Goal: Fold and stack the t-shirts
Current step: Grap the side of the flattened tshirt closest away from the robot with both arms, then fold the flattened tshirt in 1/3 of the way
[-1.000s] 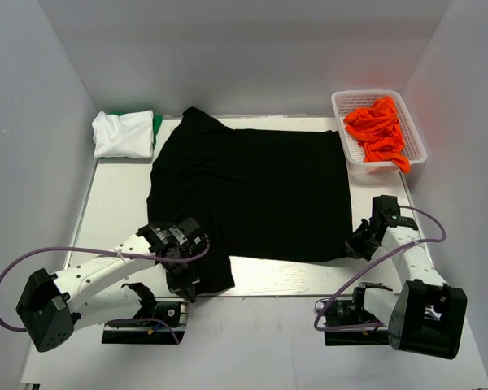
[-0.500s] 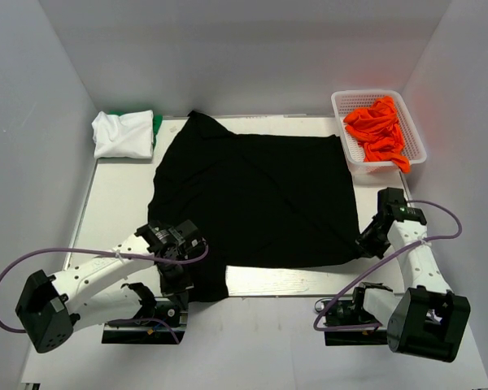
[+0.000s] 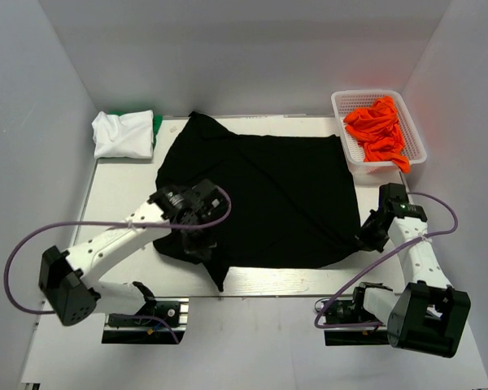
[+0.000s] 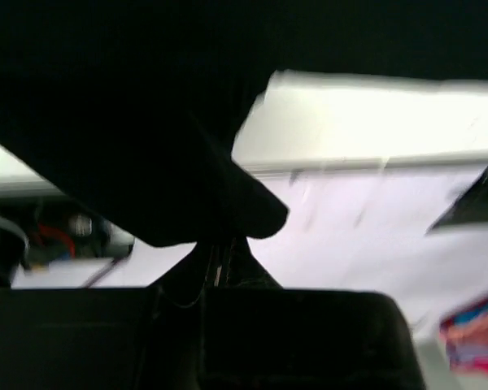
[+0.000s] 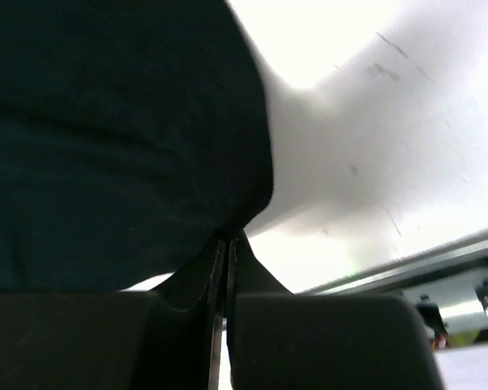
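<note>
At near-left corner of black t-shirt (image 3: 268,195), clamped cloth between jaws of left gripper (image 3: 202,246); at near-right corner, clamped cloth likewise with right gripper (image 3: 368,240).

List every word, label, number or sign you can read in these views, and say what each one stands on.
No text can be read in any view.
Black t-shirt: no print or label showing.
White t-shirt, orange t-shirts, basket: plain, nothing written.
Pink and blue patch at the edge of the left wrist view: too blurred to tell whether it carries writing.
</note>
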`<control>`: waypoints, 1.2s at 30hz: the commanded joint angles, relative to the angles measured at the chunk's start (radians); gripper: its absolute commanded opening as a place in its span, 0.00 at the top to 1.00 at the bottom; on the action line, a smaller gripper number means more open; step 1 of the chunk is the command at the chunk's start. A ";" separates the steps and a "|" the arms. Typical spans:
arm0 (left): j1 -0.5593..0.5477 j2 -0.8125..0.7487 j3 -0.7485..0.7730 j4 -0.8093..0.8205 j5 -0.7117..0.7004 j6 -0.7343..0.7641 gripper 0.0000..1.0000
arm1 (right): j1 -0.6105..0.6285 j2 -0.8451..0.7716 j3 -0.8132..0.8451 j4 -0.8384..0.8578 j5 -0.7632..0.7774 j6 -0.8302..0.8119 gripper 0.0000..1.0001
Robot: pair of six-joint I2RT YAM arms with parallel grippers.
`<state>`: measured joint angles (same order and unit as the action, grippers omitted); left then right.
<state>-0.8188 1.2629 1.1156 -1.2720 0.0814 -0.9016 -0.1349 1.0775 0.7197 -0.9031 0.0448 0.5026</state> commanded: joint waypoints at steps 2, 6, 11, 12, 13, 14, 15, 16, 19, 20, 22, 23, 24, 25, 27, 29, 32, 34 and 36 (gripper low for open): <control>0.033 0.091 0.133 0.036 -0.311 0.026 1.00 | 0.023 0.018 0.096 0.076 -0.050 -0.051 1.00; 0.078 0.102 0.216 0.078 -0.477 0.010 1.00 | 0.027 0.070 0.158 0.081 -0.003 -0.072 1.00; 0.156 0.061 0.237 0.220 -0.586 0.049 1.00 | 0.023 0.137 0.199 0.104 0.009 -0.059 1.00; 0.167 0.070 0.246 0.241 -0.595 0.049 1.00 | 0.023 0.145 0.223 0.102 0.015 -0.059 1.00; 0.178 0.091 0.257 0.250 -0.617 0.058 1.00 | 0.024 0.154 0.233 0.104 0.020 -0.059 1.00; 0.187 0.101 0.257 0.266 -0.626 0.079 1.00 | 0.023 0.168 0.242 0.102 0.021 -0.058 1.00; 0.204 0.101 0.257 0.304 -0.640 0.089 1.00 | 0.023 0.185 0.260 0.104 0.029 -0.056 1.00; 0.214 0.113 0.248 0.325 -0.640 0.102 1.00 | 0.023 0.203 0.277 0.107 0.030 -0.046 1.00; 0.253 0.122 0.224 0.428 -0.640 0.164 1.00 | 0.021 0.226 0.307 0.133 0.023 -0.041 1.00; 0.262 0.122 0.224 0.459 -0.640 0.205 1.00 | 0.024 0.231 0.317 0.142 0.021 -0.039 1.00; 0.277 0.122 0.198 0.558 -0.615 0.251 1.00 | 0.023 0.249 0.343 0.158 0.032 -0.041 1.00; 0.294 0.133 0.187 0.589 -0.615 0.292 1.00 | 0.024 0.254 0.351 0.159 0.035 -0.039 1.00; 0.308 0.133 0.187 0.620 -0.594 0.311 1.00 | 0.024 0.268 0.357 0.165 0.036 -0.038 1.00; 0.317 0.159 0.187 0.650 -0.594 0.323 1.00 | 0.023 0.281 0.381 0.173 0.036 -0.044 1.00; 0.331 0.187 0.196 0.672 -0.594 0.342 1.00 | 0.023 0.311 0.399 0.171 0.036 -0.052 1.00; 0.346 0.223 0.208 0.706 -0.583 0.372 1.00 | 0.024 0.347 0.428 0.165 0.043 -0.052 1.00; 0.374 0.272 0.219 0.769 -0.528 0.420 1.00 | 0.024 0.398 0.451 0.170 0.037 -0.052 1.00; 0.400 0.306 0.228 0.783 -0.528 0.440 1.00 | 0.023 0.439 0.465 0.184 0.033 -0.055 1.00; 0.414 0.363 0.269 0.783 -0.528 0.440 1.00 | 0.026 0.462 0.488 0.194 0.027 -0.065 0.86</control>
<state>-0.4305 1.5932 1.3197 -0.5579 -0.4625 -0.5072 -0.1108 1.5131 1.1507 -0.7464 0.0601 0.4622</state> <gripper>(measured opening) 0.028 0.082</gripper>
